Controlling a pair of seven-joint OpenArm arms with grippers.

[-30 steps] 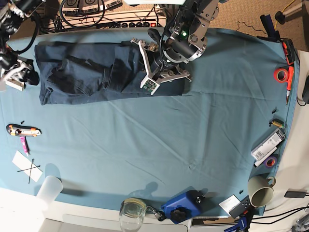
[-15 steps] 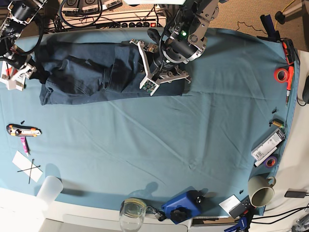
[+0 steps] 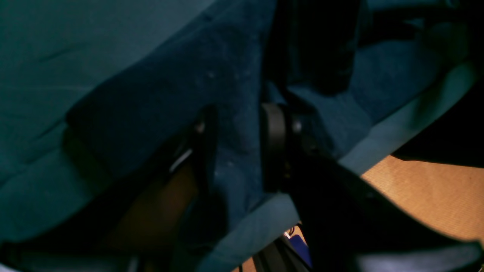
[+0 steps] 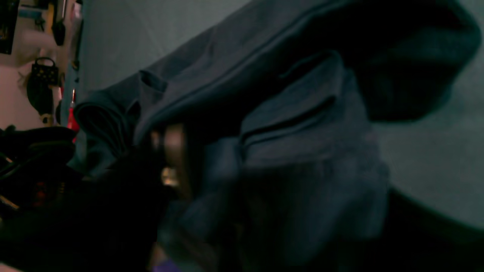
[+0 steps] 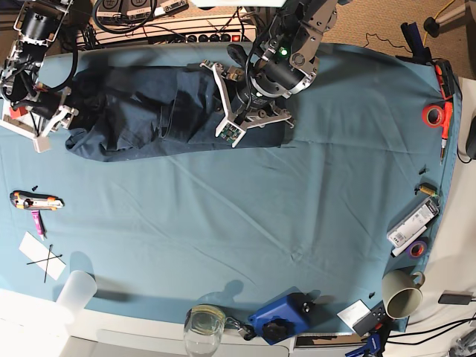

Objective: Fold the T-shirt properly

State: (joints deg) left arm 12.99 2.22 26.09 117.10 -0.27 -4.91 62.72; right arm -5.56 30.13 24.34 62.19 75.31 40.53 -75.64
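Two arms work at the far side of the tabletop [image 5: 312, 193] in the base view, one at each end of the T-shirt [image 5: 141, 111]. It lies as a long, rumpled dark band along the far edge of the teal cloth, left of centre. The left gripper [image 5: 249, 104] hovers above the shirt's right end, its white frame clear of the fabric. The right gripper [image 5: 56, 111] is at the shirt's left end, where the cloth bunches up beside it. A box cutter [image 5: 36, 199] lies at the left edge, a glass [image 5: 204, 326] and a blue device [image 5: 282, 318] at the near edge, a mug [image 5: 401, 294] near right, and a red tape roll [image 5: 433, 115] far right.

From the left wrist, the two dark fingers [image 3: 275, 147] stand a little apart with the T-shirt [image 3: 234, 113] seen below them, not gripped.

From the right wrist, the view is dim and blurred; gathered folds of the T-shirt [image 4: 302, 143] fill it, close against the gripper, but I cannot tell how far its fingers are parted or whether they have hold of the cloth.
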